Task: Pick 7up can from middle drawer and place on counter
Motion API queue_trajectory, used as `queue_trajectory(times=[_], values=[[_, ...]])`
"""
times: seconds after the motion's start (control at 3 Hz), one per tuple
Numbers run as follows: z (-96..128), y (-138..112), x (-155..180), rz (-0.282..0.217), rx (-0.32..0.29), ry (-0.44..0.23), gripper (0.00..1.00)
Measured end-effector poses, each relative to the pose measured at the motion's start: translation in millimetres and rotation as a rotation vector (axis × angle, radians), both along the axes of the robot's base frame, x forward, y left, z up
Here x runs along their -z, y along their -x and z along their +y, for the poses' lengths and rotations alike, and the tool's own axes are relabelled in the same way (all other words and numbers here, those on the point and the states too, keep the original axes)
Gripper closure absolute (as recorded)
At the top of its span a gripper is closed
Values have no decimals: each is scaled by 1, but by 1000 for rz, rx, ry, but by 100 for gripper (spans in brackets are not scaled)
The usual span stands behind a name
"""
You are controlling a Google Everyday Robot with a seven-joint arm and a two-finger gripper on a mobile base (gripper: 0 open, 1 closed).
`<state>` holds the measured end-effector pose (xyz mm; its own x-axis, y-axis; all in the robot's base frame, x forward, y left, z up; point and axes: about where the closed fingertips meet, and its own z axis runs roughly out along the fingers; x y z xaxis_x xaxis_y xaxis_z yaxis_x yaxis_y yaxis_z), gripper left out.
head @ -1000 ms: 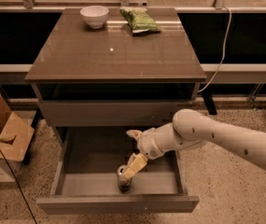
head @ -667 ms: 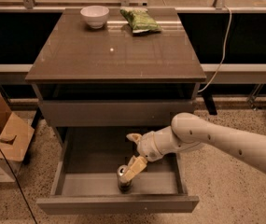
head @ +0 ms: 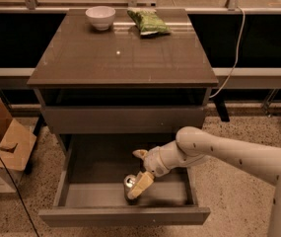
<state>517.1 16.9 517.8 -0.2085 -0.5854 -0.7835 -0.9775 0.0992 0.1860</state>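
Observation:
The middle drawer [head: 125,216] is pulled out below the counter [head: 122,58]. The 7up can [head: 129,182], with its silver top showing, stands in the drawer's grey tray near the front. My gripper [head: 135,174] reaches into the drawer from the right. It is open, with one pale finger [head: 140,154] above the can and the other finger [head: 141,184] right against the can's right side.
A white bowl [head: 100,17] and a green snack bag [head: 149,21] sit at the back of the counter. A closed grey drawer front [head: 122,120] is above the open one. Cardboard boxes [head: 2,147] stand on the floor at left. A cable [head: 236,48] hangs at right.
The arm has moved down; the gripper stays at the can in the drawer.

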Motion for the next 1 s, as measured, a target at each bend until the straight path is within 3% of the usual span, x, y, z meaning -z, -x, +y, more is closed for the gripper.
queue_trajectory(times=[1.0], values=[[1, -11, 64, 88, 46, -12, 0]])
